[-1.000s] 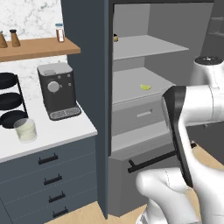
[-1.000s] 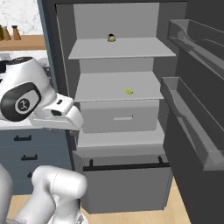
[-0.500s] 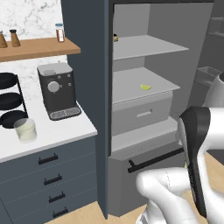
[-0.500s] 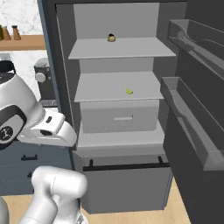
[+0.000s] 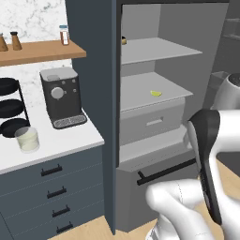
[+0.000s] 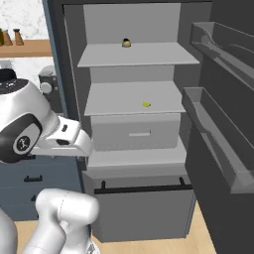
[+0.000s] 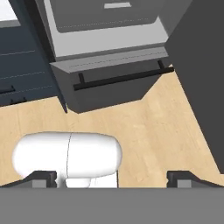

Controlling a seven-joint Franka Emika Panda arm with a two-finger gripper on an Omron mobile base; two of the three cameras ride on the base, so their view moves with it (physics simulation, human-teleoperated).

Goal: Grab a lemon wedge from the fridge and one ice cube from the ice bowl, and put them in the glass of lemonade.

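Observation:
The fridge (image 5: 93,70) stands open, its light grey shelves (image 6: 134,96) facing me. A tiny yellow-green lemon wedge (image 5: 156,93) (image 6: 146,103) lies on the middle shelf, to the right. The glass of lemonade (image 5: 28,139) stands on the white counter at the left, beside the black dish rack. The ice bowl is out of view. My gripper (image 7: 111,178) is open, its dark fingertips (image 7: 41,177) far apart with nothing between them. It points down at the wooden floor in front of the fridge's bottom drawer, well below the wedge.
A small round brown-gold object (image 6: 126,43) sits on the top shelf. The open fridge door (image 6: 218,109) with its bins stands at the right. A coffee machine (image 5: 61,96) and a black three-tier rack (image 5: 9,108) share the counter. The bottom drawer's black bar handle (image 7: 118,78) juts out.
My arm has swung: its dark-striped link has dropped lower and to the right in the left base view, and the big joint has sunk leftward in the right base view. The fridge's contents are unmoved.

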